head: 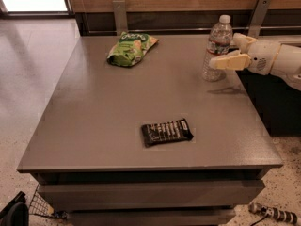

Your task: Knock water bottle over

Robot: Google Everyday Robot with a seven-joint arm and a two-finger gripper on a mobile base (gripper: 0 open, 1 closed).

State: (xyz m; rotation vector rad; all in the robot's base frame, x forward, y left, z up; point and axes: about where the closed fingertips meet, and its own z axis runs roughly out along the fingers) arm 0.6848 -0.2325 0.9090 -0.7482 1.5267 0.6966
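The water bottle (216, 51) is clear ribbed plastic with a white cap and a red-and-white label. It stands upright near the table's far right edge. My gripper (225, 51), cream-coloured, reaches in from the right at the bottle's mid height. It is open. One finger (229, 61) lies in front of the bottle and touches or nearly touches its side. The other finger (241, 39) is behind, to the bottle's right.
A grey table (117, 112) holds a green snack bag (130, 47) at the far middle and a dark snack bar (167, 132) near the front centre. A dark cabinet (277, 102) stands right of the table. Two metal brackets stand against the wall behind it.
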